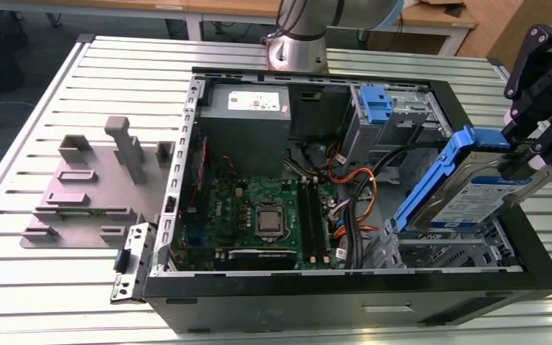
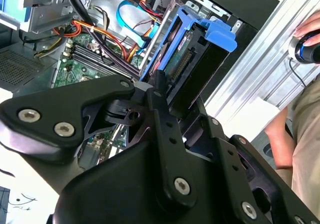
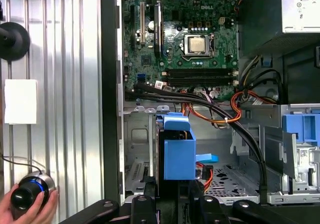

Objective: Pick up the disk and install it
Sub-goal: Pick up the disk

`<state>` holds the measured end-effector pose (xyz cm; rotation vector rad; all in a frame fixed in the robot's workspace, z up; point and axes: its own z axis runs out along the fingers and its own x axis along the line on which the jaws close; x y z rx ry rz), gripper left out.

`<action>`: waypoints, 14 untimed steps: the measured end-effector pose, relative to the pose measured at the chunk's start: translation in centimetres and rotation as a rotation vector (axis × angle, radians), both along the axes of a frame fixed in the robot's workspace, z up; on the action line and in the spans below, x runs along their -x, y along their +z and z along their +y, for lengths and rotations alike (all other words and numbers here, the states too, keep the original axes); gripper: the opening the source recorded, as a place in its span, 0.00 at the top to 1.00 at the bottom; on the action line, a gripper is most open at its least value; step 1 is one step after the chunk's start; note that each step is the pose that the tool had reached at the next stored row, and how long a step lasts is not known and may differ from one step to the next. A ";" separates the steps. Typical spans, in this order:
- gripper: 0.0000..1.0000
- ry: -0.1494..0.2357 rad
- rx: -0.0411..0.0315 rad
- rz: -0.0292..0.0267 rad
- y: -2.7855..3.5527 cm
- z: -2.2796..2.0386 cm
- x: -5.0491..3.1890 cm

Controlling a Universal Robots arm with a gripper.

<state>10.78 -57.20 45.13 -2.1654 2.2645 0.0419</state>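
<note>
The disk is a silver drive with a blue-and-white label in a blue carrier frame. It hangs tilted, one end down, over the drive cage at the exterior view's right end of the open computer case. My gripper is shut on the disk's upper end. In the second wrist view the black fingers clamp the disk by its edge, with the blue carrier tab beyond them. In the first wrist view the disk stands end-on just above the cage floor.
Inside the case lie the motherboard, bundled cables, a grey power supply and a blue bracket in the far bay. A grey fixture sits on the slatted table. A person's hand holds a round knob beside the case.
</note>
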 end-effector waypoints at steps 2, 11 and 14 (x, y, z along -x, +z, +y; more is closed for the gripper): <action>0.65 0.000 0.0001 0.0000 0.00 0.00 0.02; 0.65 0.033 0.0001 0.0000 -0.04 -0.02 0.04; 0.65 0.033 -0.0001 0.0000 -0.08 -0.02 0.04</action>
